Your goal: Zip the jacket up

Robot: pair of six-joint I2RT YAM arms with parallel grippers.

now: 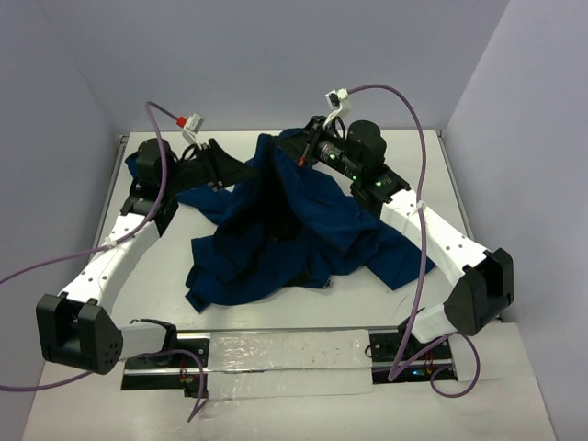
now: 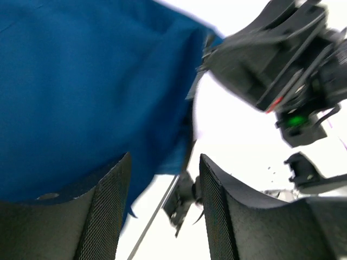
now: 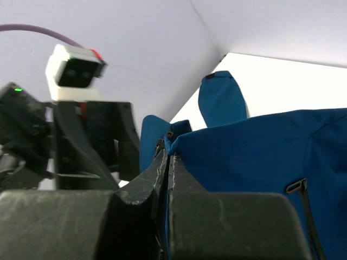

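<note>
The navy-blue jacket (image 1: pixel 303 220) lies crumpled mid-table, with one edge pulled up into a ridge at the back. My right gripper (image 1: pixel 304 158) is shut on that raised edge, and in the right wrist view the jaws (image 3: pixel 168 149) pinch blue fabric (image 3: pixel 260 157) beside the zipper end. To the left of the ridge, my left gripper (image 1: pixel 230 173) stands open. In the left wrist view its fingers (image 2: pixel 165 160) are apart. Blue cloth (image 2: pixel 81 81) hangs by the left finger, and black hardware at the table's edge shows between the fingers, far behind.
A jacket sleeve (image 1: pixel 140 165) trails to the back left corner under the left arm. Purple cables (image 1: pixel 418 138) loop above both arms. Walls close in the white table (image 1: pixel 156 276) on three sides. A metal rail (image 1: pixel 285 354) runs along the near edge.
</note>
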